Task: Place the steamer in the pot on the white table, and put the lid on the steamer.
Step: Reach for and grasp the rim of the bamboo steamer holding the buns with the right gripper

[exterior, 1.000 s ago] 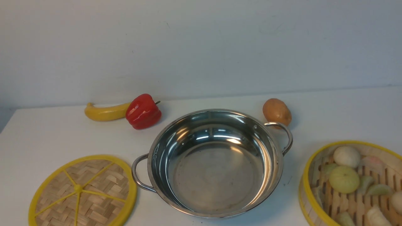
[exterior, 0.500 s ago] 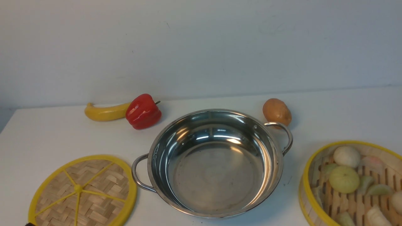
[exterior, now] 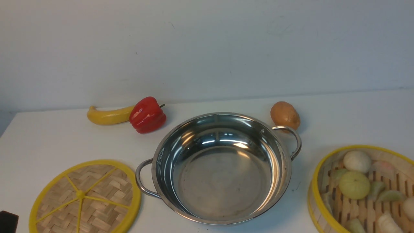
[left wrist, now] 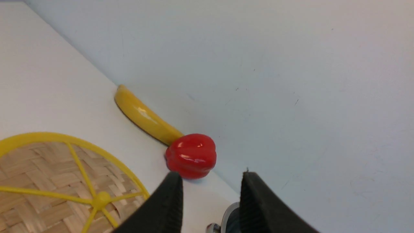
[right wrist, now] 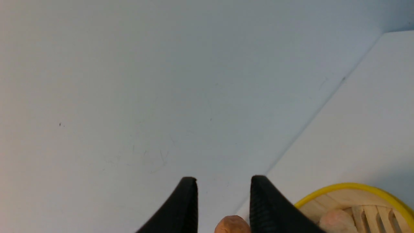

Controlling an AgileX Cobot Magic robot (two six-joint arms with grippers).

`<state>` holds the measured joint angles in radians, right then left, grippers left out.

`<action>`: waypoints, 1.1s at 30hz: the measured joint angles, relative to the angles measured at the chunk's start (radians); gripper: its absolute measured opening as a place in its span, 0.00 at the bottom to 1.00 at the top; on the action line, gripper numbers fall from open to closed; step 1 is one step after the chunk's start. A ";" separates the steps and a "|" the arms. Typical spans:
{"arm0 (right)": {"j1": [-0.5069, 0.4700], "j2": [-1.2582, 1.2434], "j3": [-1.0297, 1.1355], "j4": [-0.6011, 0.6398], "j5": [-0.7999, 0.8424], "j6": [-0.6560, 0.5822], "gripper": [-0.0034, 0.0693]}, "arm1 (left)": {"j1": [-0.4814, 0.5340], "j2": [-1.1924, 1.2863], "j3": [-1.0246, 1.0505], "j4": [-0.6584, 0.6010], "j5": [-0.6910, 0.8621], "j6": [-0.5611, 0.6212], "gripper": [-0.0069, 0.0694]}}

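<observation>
The steel pot (exterior: 223, 184) stands empty in the middle of the white table (exterior: 64, 142). To its left the woven lid (exterior: 85, 197) lies flat on the table. The steamer (exterior: 368, 207), holding several buns and dumplings, stands at the right front. My left gripper (left wrist: 210, 176) hangs open above the lid's (left wrist: 64, 181) edge with nothing between its fingers. Only a black piece (exterior: 8, 221) of it shows in the front view's lower left corner. My right gripper (right wrist: 223, 178) is open and empty beside the steamer (right wrist: 355, 200), out of the front view.
A banana (exterior: 108, 116) and a red pepper (exterior: 147, 115) lie against the back wall, left of the pot. A brown potato (exterior: 285, 115) sits behind the pot's right handle (exterior: 296, 139). The wall runs close behind the table.
A black piece of my left gripper has come up into the front view's lower left corner, beside the lid. Pot, lid and steamer have not moved.
</observation>
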<state>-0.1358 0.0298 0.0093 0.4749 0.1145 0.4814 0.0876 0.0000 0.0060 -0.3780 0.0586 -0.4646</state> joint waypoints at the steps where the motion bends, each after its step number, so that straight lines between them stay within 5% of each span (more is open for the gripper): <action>1: 0.000 0.000 0.000 0.001 0.000 0.000 0.38 | 0.000 0.000 0.000 0.000 0.000 0.000 0.41; 7: 0.000 0.000 -0.046 0.085 -0.195 0.066 0.38 | 0.000 0.000 -0.031 0.064 -0.185 0.048 0.41; 11: 0.000 0.015 -0.176 -0.065 -0.264 -0.023 0.38 | 0.000 0.027 -0.147 0.159 -0.169 0.119 0.41; 15: 0.000 0.181 -0.460 -0.381 0.044 -0.116 0.38 | 0.000 0.227 -0.336 0.285 0.147 0.172 0.41; 22: 0.000 0.610 -0.751 -0.554 0.694 -0.237 0.38 | 0.000 0.666 -0.605 0.454 0.638 0.312 0.41; 27: 0.000 0.908 -0.821 -0.559 0.853 -0.329 0.38 | 0.000 0.952 -0.718 0.461 0.832 0.452 0.41; 33: 0.000 1.239 -0.876 -0.544 0.869 -0.361 0.38 | 0.000 1.180 -0.741 0.449 0.828 0.498 0.41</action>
<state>-0.1358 1.2684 -0.8663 -0.0691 0.9837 0.1204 0.0876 1.1799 -0.7349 0.0714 0.8863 0.0338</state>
